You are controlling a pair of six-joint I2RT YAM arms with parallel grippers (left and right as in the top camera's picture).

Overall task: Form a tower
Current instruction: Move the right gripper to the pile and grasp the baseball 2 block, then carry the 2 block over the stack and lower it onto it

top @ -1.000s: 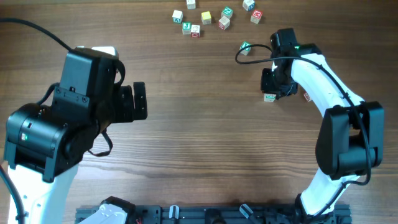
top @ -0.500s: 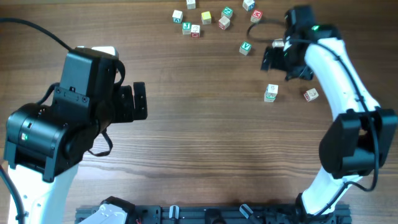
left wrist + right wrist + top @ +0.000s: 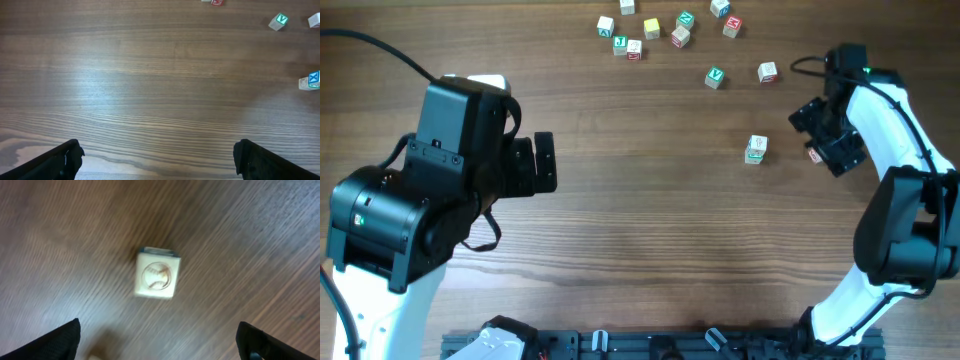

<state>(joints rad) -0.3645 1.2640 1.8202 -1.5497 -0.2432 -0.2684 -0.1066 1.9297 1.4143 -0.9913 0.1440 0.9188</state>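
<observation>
Between the widely spread jaws of the right gripper (image 3: 160,341) lies a single pale cube (image 3: 156,275) with a reddish ball-like mark on its top face. It sits flat on the tabletop (image 3: 240,240) and neither jaw touches it, so nothing is gripped. In the overhead view this cube peeks out just beside the gripper's dark fingers.

A little further toward the table's middle stands the tower (image 3: 755,149), apart from the arm. From above it shows a pale top and a green side, and it appears to be two cubes high. That much of the build looks done.

Further off, the green V cube (image 3: 716,77) and another pale one (image 3: 767,72) lie singly. The remaining loose cubes (image 3: 652,27) are scattered along the far edge, none of them stacked.

On the other side, the left gripper (image 3: 157,160) hangs over bare wood, well apart from everything, jaws spread and empty.

If the tower is meant to grow, what seems left is closing on the marked cube, carrying it over and setting it squarely on top.
</observation>
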